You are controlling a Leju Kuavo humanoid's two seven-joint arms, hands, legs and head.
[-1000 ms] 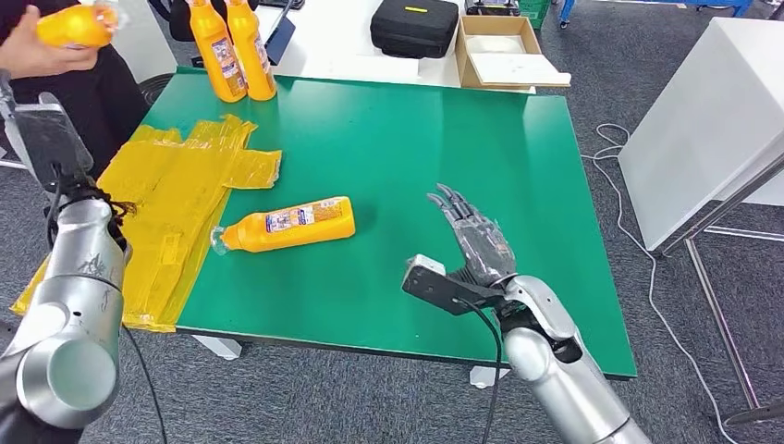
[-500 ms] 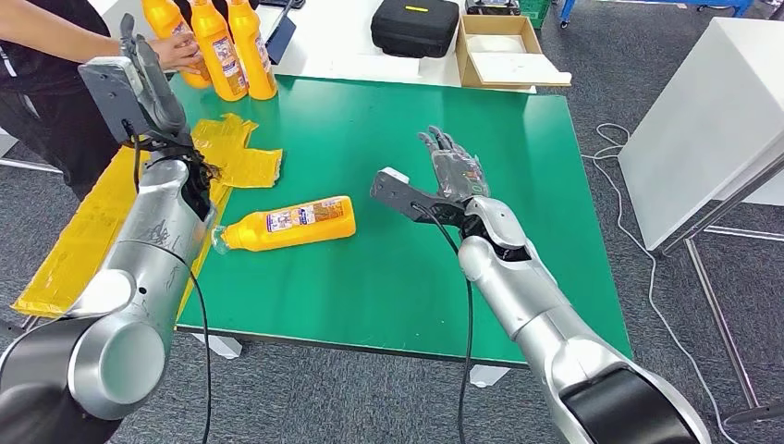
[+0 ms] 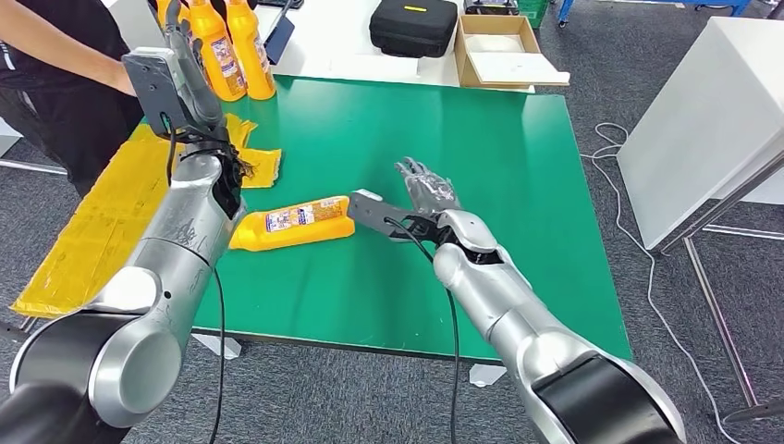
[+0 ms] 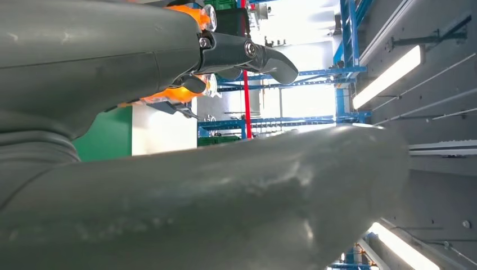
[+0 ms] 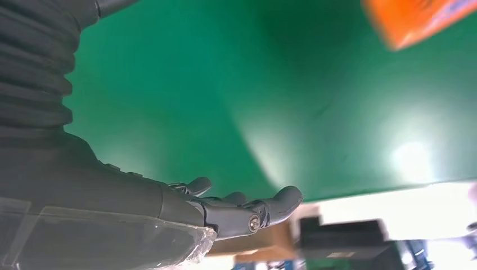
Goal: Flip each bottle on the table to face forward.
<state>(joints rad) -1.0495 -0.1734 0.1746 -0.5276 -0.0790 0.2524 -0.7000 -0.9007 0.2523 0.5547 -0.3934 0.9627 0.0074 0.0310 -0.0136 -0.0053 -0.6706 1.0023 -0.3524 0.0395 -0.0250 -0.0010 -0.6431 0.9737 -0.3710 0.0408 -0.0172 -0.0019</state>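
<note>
Target = lying bottle [image 3: 294,222], on its side on the green bench [image 3: 518,185], cap end toward the yellow plastic sheet [image 3: 102,217], base toward the right robot hand [image 3: 427,190]. Label facing up-ish. Three more bottles [image 3: 228,46] stand upright at the far-left corner, near a person [image 3: 55,65] at the bench edge.

Right robot hand: released, fingers spread, holding nothing, hovering just past the bottle's base end, not touching. Right wrist view agrees: fingers extended over bare green, orange bottle [image 5: 419,19] at frame edge, apart from the hand.

Left robot hand [image 3: 189,60]: raised high near the upright bottles. Left wrist view shows fingers stretched out w/ orange behind them; looks empty, but can't tell for sure.

Step in hand, imo: approach + grasp of the lying bottle w/ right hand.

How to do it well:
- come in from the base side, wrap around the body mid-length, not the taper near the cap – round plastic will likely roll if nudged off-centre
- thumb one side, fingers the other, close before lifting
- keep the wrist cam bracket clear of the bottle; it sits right by the base now
- stand it up, label to the front, set down flat before releasing
- keep left arm out of the way; it overlaps the cap end in head view
</note>
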